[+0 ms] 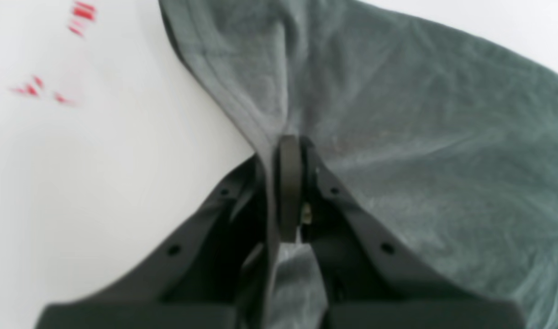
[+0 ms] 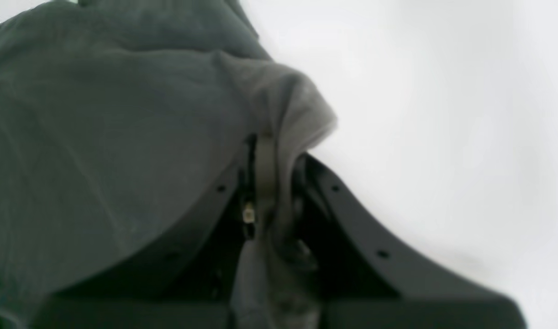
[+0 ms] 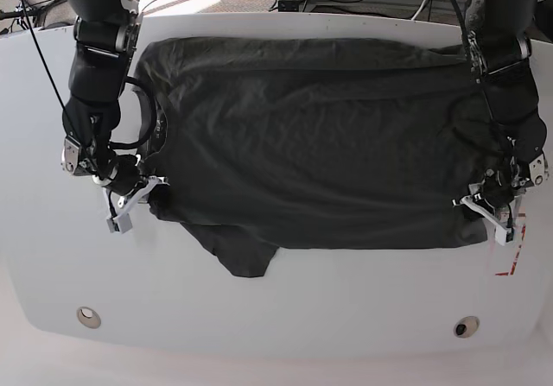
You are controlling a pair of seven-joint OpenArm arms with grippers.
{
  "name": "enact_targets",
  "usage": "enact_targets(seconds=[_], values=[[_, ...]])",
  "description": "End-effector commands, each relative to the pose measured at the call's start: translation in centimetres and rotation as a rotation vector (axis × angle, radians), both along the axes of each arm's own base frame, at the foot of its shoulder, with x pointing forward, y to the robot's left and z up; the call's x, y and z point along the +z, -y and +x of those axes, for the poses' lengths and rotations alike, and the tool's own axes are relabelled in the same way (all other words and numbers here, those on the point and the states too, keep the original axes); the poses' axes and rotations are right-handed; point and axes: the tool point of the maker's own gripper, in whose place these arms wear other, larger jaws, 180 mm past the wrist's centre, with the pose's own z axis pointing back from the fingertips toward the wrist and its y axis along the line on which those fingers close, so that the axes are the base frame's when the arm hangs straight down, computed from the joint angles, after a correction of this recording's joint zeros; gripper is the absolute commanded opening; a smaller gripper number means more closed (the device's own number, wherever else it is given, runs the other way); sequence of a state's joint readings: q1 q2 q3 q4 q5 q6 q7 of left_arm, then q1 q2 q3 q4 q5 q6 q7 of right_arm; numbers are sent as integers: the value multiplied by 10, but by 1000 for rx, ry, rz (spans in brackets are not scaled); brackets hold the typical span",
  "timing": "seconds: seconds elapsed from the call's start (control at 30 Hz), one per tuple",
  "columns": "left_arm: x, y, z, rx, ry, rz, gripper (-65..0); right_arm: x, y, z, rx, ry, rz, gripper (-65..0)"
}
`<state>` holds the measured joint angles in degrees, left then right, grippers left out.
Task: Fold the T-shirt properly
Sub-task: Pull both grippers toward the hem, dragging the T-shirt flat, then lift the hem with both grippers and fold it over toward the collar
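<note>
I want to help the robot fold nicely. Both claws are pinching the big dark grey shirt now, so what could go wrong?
1. The left gripper pinches only a thin bit of the dark charcoal-grey cloth T-shirt near its edge, so the cloth might slip out when lifted.
2. The right gripper holds bunched cloth, so the fold may wrinkle.
3. One sleeve sticks out and could fold crooked.

Base looks down at a slant over the table (image 3: 276, 317); 2 wrist cameras peer close along their jaws.
</note>
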<state>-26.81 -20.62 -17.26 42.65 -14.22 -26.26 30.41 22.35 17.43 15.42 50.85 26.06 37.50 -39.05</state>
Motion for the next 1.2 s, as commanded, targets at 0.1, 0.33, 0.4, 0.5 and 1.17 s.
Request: enact_targets(seconds=[0.1, 0.33, 0.4, 0.5, 1.17], values=[[90, -5, 27, -58, 183, 132, -650, 65, 21, 28, 24, 152, -89, -650], [154, 9, 33, -108, 315, 188, -650, 125, 40, 57, 40, 234, -176, -650], [176, 16, 34, -126, 362, 193, -650, 147, 50, 67, 35, 258, -202, -650], [219, 15, 33, -142, 443, 255, -650, 182, 61, 80, 41, 303, -241, -650], [488, -1, 18, -119, 887, 567, -650, 444, 103, 107, -3, 570, -481, -650]])
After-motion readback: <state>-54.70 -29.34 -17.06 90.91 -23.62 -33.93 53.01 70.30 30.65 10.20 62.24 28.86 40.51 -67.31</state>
